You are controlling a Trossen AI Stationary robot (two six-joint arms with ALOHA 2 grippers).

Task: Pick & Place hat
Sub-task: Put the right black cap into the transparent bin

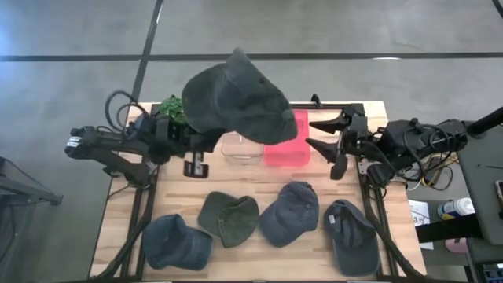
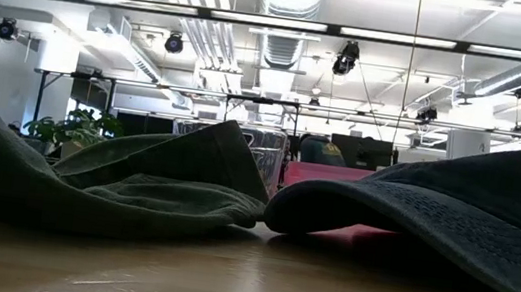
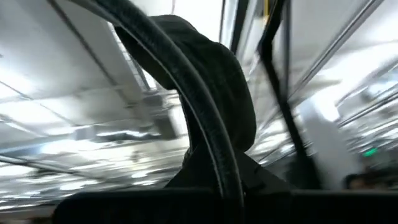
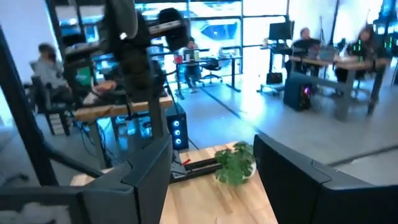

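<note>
From above, the left gripper point(image 1: 206, 141) is clamped on a dark grey hat point(image 1: 236, 98), lifted high over the table's far side above the clear bin point(image 1: 241, 148) and pink bin point(image 1: 286, 146). The left wrist view shows only that hat point(image 3: 211, 93) against the ceiling. The right gripper point(image 1: 324, 134), fingers apart, waits at far right; its wrist view shows a small plant point(image 4: 235, 163). Four caps point(image 1: 289, 212) lie along the near edge; the low view shows two.

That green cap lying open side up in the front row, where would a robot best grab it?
Probably by the rim of the green cap, coming straight down. It lies crown-down with its hollow facing up, so the raised edge gives jaws a thin wall to pinch, one inside, one outside. The brim side looks flatter and harder to catch.
</note>
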